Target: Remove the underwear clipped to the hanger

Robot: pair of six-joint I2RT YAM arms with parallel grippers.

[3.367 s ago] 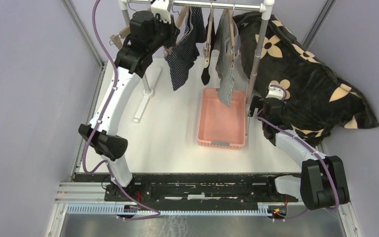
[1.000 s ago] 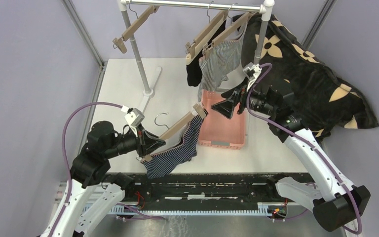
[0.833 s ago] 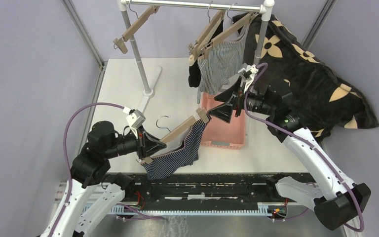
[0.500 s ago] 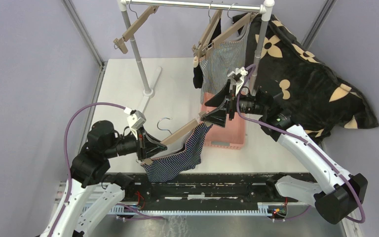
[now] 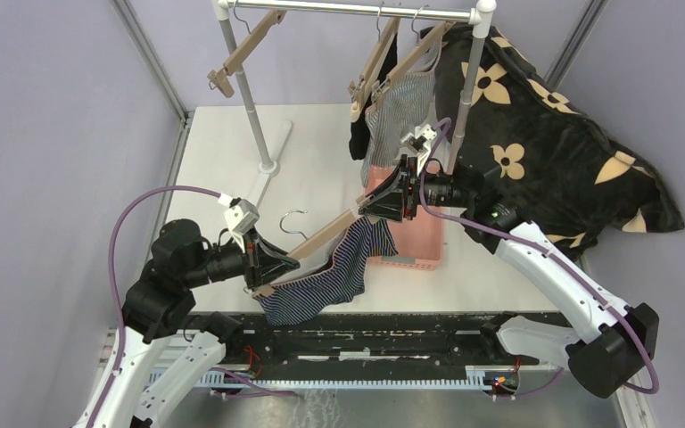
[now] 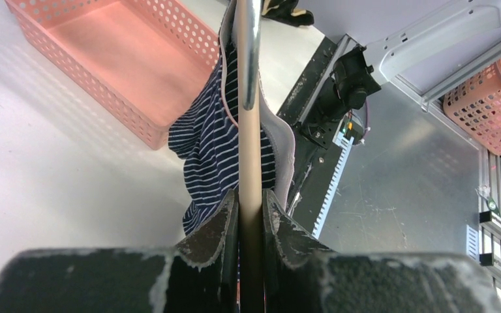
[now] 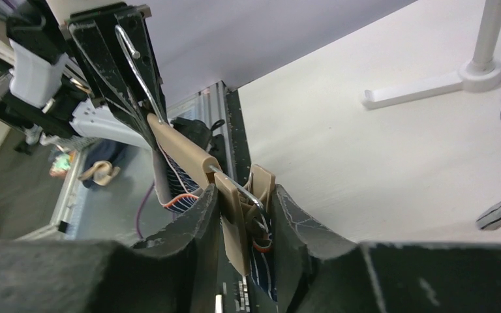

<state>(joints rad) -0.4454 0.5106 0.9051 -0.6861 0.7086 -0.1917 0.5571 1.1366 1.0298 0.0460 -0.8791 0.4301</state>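
Observation:
The navy striped underwear (image 5: 325,285) hangs from a wooden hanger (image 5: 317,239) held low over the table's near edge. My left gripper (image 5: 272,267) is shut on the hanger's lower end, and its bar (image 6: 249,130) runs up between the jaws of that gripper (image 6: 250,202). My right gripper (image 5: 370,203) is at the hanger's upper end. Its jaws (image 7: 244,192) press both sides of the clip (image 7: 231,218), with navy cloth (image 7: 265,261) under it. The grey-and-white striped underwear (image 5: 399,107) and the black underwear (image 5: 359,138) hang clipped on the rail.
A pink basket (image 5: 415,241) sits on the table under the right arm. The rack's pole (image 5: 245,98) and foot stand at the back left, with an empty hanger (image 5: 241,49) on the rail. A big black flower-print cushion (image 5: 553,152) lies at the right.
My right gripper has moved up and left from beside the basket to the hanger's upper end and has narrowed round the clip. My left gripper has kept its hold and moved from up at the rail down to the table's near edge.

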